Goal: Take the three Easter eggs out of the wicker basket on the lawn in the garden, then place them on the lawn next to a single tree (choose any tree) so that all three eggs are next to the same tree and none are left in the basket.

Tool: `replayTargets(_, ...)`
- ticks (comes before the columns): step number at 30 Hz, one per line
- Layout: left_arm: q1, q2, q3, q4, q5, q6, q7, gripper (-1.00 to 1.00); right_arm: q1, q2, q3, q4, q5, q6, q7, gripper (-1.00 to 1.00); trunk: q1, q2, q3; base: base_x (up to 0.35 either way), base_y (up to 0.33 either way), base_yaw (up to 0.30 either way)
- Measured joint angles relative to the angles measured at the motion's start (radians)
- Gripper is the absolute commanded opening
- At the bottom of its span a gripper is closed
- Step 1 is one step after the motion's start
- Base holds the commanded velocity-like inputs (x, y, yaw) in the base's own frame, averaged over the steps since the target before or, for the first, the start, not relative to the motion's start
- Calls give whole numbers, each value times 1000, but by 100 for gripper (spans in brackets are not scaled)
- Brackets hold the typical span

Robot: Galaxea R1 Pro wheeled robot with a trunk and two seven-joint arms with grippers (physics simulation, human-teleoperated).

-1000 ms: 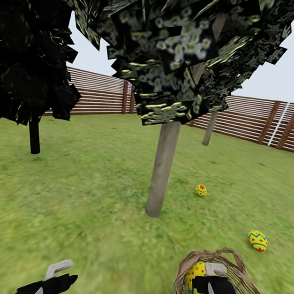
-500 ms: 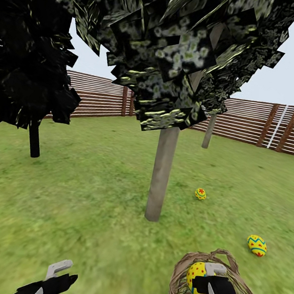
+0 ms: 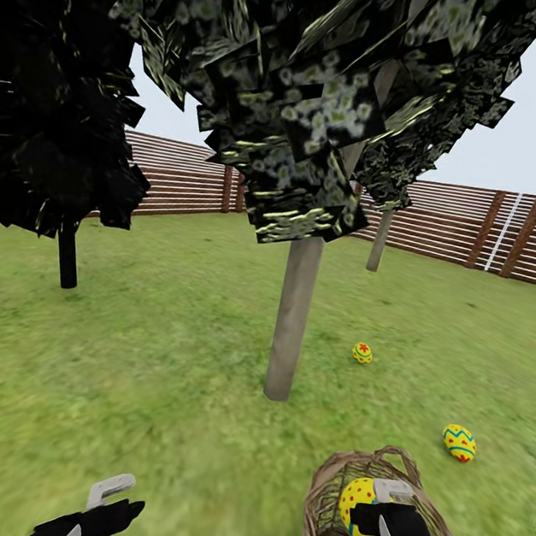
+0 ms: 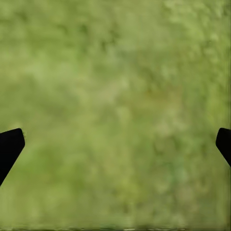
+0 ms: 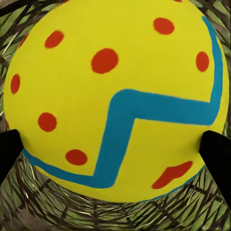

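Wide mottled green lawn [image 3: 154, 388] all round me, brown slatted wooden fence [image 3: 473, 227] ringing it at the back; straight ahead stands the pale grey-brown trunked tree [image 3: 293, 315] under its grey-green flat-leaf canopy, with a near-black thin-trunked tree [image 3: 68, 254] off to my left; two small yellow patterned eggs already lie on the grass to the right of the pale trunk, the farther egg [image 3: 363, 353] near it, the nearer egg [image 3: 458, 443] farther out.

Down at my right, the brown woven wicker basket [image 3: 326, 502] sits on the grass, and my right gripper [image 3: 386, 507] is inside it; the last yellow egg with red dots and a blue zigzag [image 5: 115, 96] fills the right wrist view, a black fingertip [image 5: 217, 149] at each flank; I judge I'm clamped on it, though actual contact is hard to confirm; my left gripper [image 3: 107, 493] hangs over bare grass, fingers spread, holding nothing.

Risks, as I read them: the egg is smooth and round, so a light pinch could let it squirt out and drop back into the weave; lifting at an angle could snag my fingers on the rim or loop handle and tip the basket; set down carelessly, it may roll away from the trunk; the nearer egg may already sit too far out to count.

Writing or brands: none readable; only painted dots, zigzags and heart marks.
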Motion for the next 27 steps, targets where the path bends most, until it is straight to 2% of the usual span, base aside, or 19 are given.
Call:
replayTargets(19,0,-3,-1,15,-2,-4,0,100,0,1,0,3,0,0,0,-100,-73,133,60,-6,0,0)
replayTargets(27,0,-9,-1,15,-2,-3,-1,100,0,1,0,6,-1,-1,0,-100,-104,189,85,0,225,0)
